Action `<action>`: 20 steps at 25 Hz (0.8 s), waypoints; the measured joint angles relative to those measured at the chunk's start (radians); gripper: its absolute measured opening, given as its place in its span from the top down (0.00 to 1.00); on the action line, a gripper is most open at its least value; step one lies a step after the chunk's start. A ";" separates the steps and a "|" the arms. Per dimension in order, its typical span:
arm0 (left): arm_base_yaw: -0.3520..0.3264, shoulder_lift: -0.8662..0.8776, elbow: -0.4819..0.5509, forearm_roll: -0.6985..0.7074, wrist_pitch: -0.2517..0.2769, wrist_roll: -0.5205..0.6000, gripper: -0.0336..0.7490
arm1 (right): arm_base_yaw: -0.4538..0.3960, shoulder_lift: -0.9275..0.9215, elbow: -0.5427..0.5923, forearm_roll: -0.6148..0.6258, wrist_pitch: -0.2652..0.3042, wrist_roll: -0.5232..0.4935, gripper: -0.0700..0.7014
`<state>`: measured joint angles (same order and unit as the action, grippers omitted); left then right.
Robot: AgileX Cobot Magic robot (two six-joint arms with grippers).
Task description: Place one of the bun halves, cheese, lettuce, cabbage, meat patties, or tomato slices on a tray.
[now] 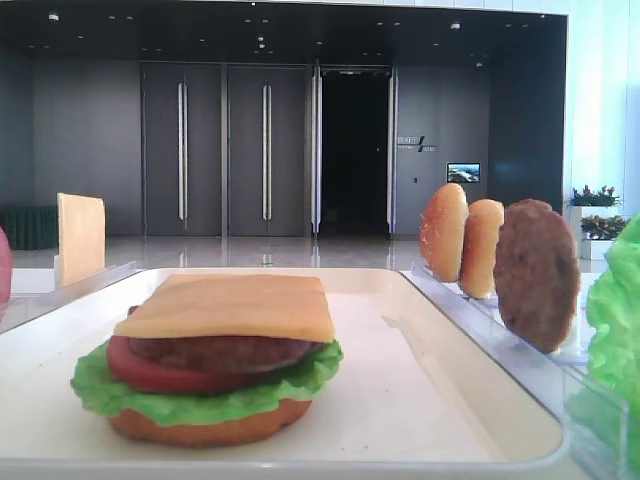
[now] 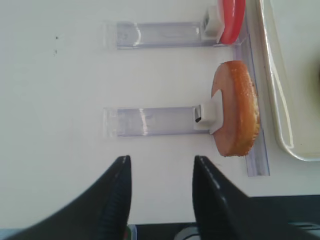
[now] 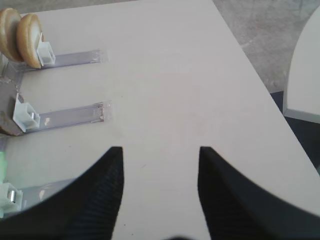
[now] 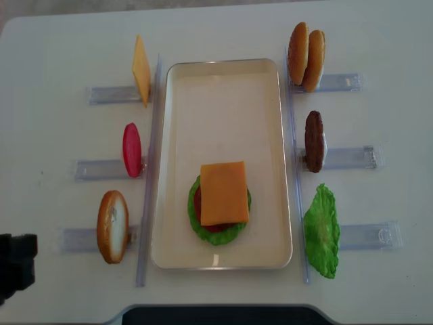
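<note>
The left gripper (image 2: 160,195), jaws apart and empty, is facing the bun half (image 2: 236,107); it should be straddling its edges squarely.

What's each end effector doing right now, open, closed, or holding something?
Left end effector: open, holding nothing, over bare table short of the bun half.
Right end effector: open, holding nothing, over bare table.

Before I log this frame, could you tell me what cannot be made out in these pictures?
- Bottom bun: overhead, hidden under lettuce and cheese.
- Left gripper: overhead view's left edge cuts it off.
- Right gripper: seen only by its wrist camera.
- Patty: cut by that view's left edge.
</note>
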<state>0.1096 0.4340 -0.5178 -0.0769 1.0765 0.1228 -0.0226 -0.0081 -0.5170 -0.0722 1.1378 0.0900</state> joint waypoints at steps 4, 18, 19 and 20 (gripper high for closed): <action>0.000 -0.123 0.022 0.002 -0.010 0.000 0.60 | 0.000 0.000 0.000 0.000 0.000 0.000 0.44; 0.000 -0.396 0.022 0.003 -0.021 0.001 0.61 | 0.000 0.000 0.000 0.000 0.000 0.000 0.44; 0.000 -0.401 0.022 0.003 -0.021 0.001 0.61 | 0.000 0.000 0.000 0.000 0.000 0.000 0.44; 0.000 -0.407 0.022 0.003 -0.022 0.001 0.61 | 0.000 0.000 0.000 0.000 0.000 0.000 0.44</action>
<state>0.1096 0.0269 -0.4955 -0.0737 1.0547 0.1239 -0.0226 -0.0081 -0.5170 -0.0722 1.1378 0.0900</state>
